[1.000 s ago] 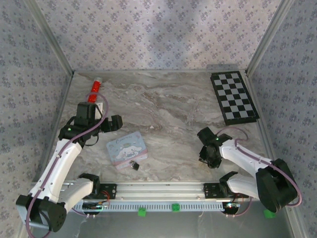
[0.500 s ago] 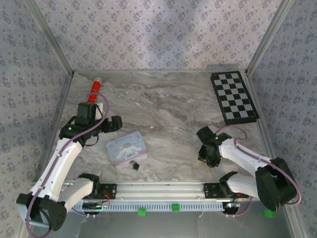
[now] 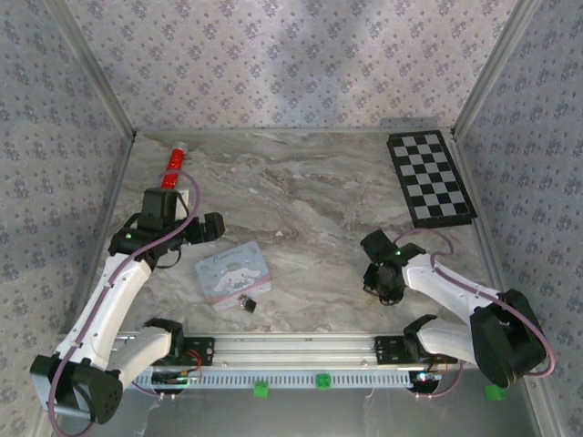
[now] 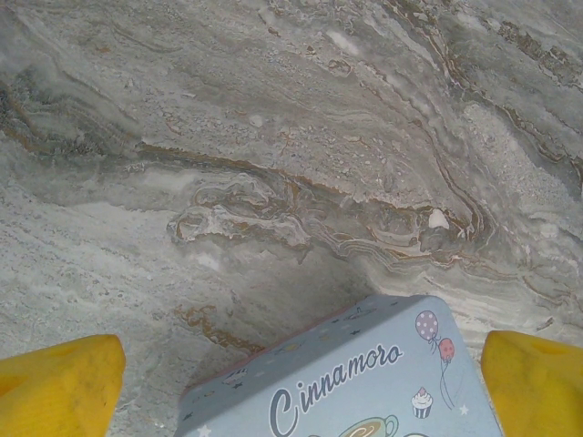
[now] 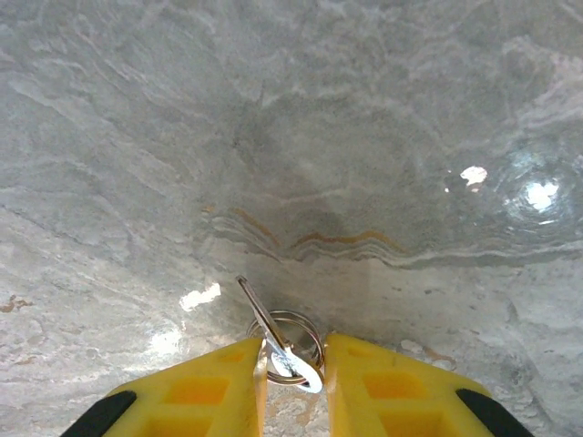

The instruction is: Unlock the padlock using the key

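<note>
Yellow right jaws nearly closed, closing around key [image 5: 276, 341].

Floral-papered walls [image 3: 273, 55] enclose a marble tabletop [image 3: 310, 200].

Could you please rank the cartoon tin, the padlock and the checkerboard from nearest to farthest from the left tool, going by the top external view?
From the left tool:
1. The cartoon tin, just below it on the near-left part of the table.
2. The padlock, at the tin's near edge, beyond the tin.
3. The checkerboard, across the table at the far right.
</note>
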### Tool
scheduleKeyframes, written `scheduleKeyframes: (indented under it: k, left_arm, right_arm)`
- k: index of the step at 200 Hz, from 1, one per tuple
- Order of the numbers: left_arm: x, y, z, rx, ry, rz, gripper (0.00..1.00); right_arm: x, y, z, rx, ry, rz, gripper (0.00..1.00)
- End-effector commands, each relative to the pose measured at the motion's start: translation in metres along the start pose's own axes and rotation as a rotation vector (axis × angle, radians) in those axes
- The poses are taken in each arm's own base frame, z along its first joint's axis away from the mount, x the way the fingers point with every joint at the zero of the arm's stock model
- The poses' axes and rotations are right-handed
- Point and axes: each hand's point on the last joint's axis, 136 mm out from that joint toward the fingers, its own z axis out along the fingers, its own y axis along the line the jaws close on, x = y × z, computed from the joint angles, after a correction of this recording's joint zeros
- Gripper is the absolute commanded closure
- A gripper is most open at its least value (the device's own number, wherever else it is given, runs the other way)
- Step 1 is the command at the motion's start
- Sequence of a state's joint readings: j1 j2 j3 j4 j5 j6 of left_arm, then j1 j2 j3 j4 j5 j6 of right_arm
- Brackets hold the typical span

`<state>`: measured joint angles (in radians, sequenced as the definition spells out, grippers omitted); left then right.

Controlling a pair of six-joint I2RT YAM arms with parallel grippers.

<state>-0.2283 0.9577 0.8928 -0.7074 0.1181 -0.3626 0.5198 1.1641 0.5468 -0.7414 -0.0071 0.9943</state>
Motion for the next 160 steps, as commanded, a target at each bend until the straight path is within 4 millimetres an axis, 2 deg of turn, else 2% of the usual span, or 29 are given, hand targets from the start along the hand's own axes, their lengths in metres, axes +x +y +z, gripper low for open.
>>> scheduleKeyframes:
  k: [1,74,117,160]
  left_arm:
    - [-0.001,0.003,-0.003,-0.011,-0.003,0.012,0.00]
    - [-0.001,0.003,-0.005,-0.014,-0.008,0.011,0.00]
    - [-0.002,0.004,-0.005,-0.017,-0.012,0.012,0.00]
    - [-0.002,0.006,-0.004,-0.027,-0.006,0.013,0.00]
  right_arm:
    - [0.000,0.000,0.001,0.009,-0.004,-0.010,0.77]
    - [0.001,0.005,0.007,0.006,0.003,-0.023,0.78]
    - [0.000,0.006,0.005,0.012,-0.004,-0.029,0.87]
    - [-0.009,0.013,-0.010,-0.004,-0.047,-0.052,0.94]
